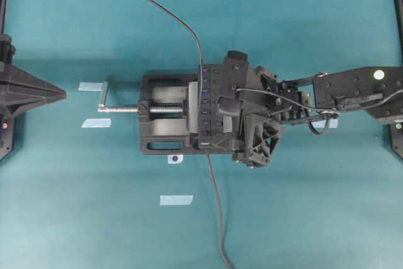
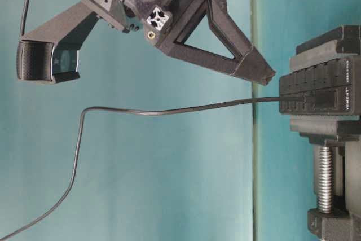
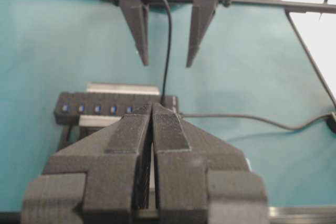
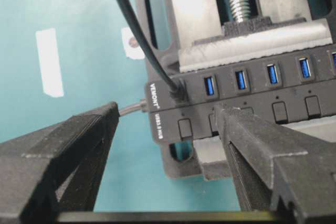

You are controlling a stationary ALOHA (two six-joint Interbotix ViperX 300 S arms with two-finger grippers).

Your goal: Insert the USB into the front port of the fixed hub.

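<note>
USB plug (image 4: 178, 92) is seated in the end port of the hub (image 4: 252, 90); right gripper (image 4: 168, 124) is spread wide, empty; left gripper (image 3: 152, 124) is closed, empty.

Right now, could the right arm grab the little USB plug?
Probably yes. The right gripper hangs open close to the USB plug, which sits in the end port of the hub, and nothing blocks the way.

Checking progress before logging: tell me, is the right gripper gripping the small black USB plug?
No: in the right wrist view the right gripper is open, and the small black USB plug sits in the end port of the long black hub.
</note>
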